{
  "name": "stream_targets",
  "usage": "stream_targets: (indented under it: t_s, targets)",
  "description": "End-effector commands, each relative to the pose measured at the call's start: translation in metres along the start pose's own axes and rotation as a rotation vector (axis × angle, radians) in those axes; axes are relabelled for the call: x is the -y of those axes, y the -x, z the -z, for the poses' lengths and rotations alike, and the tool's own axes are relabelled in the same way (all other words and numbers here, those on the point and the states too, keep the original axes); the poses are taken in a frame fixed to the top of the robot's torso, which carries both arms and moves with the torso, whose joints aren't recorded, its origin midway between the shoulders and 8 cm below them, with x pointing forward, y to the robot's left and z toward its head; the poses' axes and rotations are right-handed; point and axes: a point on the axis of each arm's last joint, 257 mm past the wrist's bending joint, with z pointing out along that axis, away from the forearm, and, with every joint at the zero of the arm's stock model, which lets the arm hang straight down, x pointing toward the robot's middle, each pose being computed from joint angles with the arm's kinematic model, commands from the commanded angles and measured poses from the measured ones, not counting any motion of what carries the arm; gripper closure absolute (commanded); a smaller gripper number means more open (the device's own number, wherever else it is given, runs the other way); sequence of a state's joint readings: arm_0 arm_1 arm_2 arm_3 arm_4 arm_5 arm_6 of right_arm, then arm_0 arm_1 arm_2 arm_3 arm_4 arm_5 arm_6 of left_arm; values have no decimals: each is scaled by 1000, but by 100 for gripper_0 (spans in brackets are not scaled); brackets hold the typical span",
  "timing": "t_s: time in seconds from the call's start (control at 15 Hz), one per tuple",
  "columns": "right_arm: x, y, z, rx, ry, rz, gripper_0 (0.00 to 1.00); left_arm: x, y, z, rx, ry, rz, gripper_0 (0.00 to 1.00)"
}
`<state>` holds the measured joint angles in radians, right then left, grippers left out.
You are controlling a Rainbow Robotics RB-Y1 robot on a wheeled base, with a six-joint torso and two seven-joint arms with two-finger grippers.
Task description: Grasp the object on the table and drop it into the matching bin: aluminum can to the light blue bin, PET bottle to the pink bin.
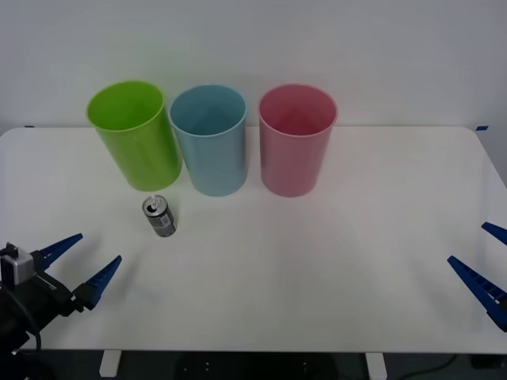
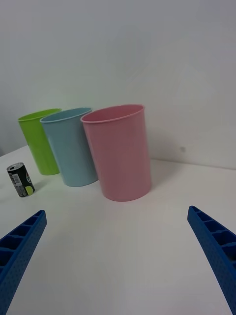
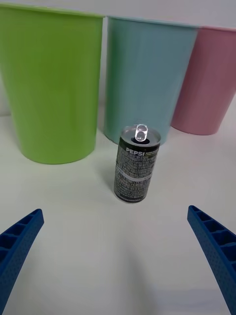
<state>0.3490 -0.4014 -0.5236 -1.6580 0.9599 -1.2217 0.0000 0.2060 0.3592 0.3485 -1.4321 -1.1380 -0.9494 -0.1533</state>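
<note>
Where the table point(image 1: 317, 269) meets the wall, we list three bins in a row: green bin point(image 1: 135, 134), blue bin point(image 1: 209, 138), pink bin point(image 1: 295, 138). We log the can point(image 1: 159, 216) upright before the green and blue bins, ungrasped. Left gripper point(image 1: 81, 264) near-left, fingers wide. Right gripper point(image 1: 485, 261) at the right edge, fingers wide.

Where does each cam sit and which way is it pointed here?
Front view: above the arms, looking forward and down at the large white tabletop; the open left gripper and open right gripper show at the near corners.
Right wrist view: on the right arm, low, facing the tall pink plastic bin from the side; its blue fingers frame it.
Left wrist view: on the left arm, facing the small dark metal drink can; fingers apart.
Shared: all three show the can, the light blue bin and the lime green bin.
</note>
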Motion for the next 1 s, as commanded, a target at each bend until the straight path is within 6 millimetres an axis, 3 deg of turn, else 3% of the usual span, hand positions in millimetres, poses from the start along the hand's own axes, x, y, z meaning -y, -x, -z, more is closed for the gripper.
stream_targets:
  t_s: [0.07, 0.47, 1.0]
  targets:
    - [0, 0, 0, 0, 0, 0, 0, -1, -7, -18, -1, -13, -2, 0]
    - [0, 0, 0, 0, 0, 0, 0, 3, -12, -62, 8, -25, 17, 0]
    - [0, 0, 0, 0, 0, 0, 0, 25, -14, -113, 7, 9, 25, 0]
